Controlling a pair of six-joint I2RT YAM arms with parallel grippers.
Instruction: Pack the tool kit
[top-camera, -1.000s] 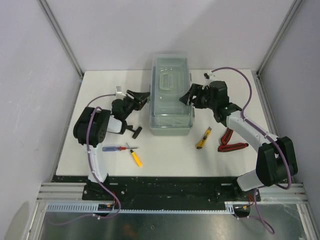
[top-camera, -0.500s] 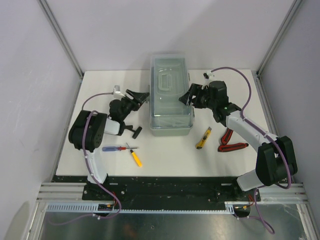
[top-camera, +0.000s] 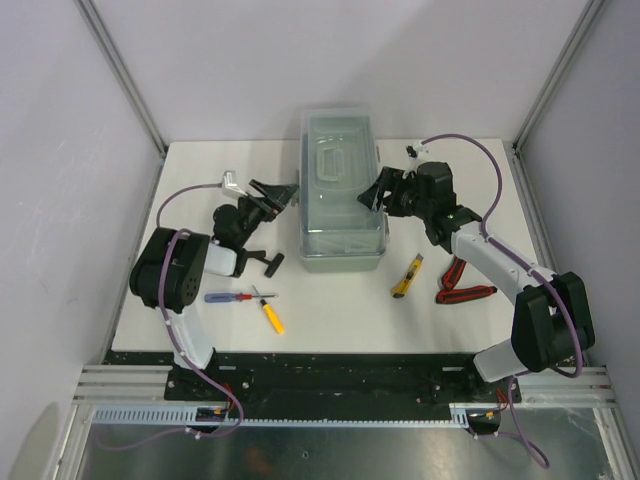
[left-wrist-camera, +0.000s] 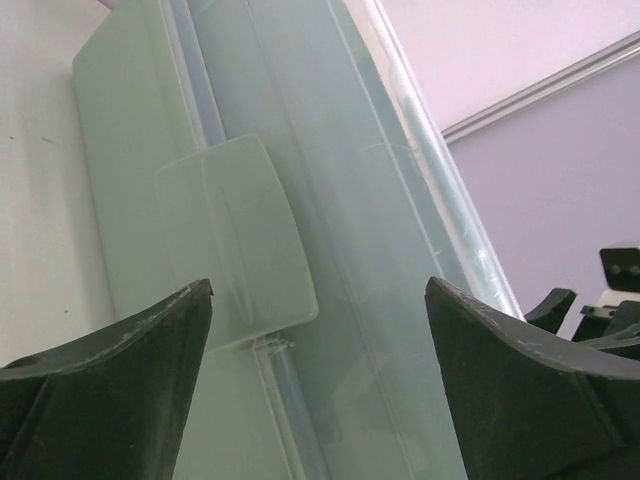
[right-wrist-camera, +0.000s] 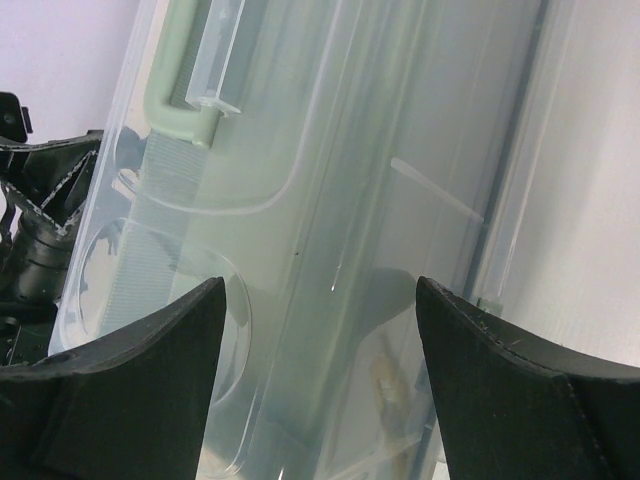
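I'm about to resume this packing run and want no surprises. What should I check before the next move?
1. left gripper open and empty: ok.
2. right gripper open and empty: ok.
3. lid raised for packing: not ok, it appears shut.
4. Left gripper facing the side latch: ok.
5. Latch released: cannot tell.
6. Tools packed: not ok; hammer, blue screwdriver, yellow screwdriver, knife and pliers lie on the table.
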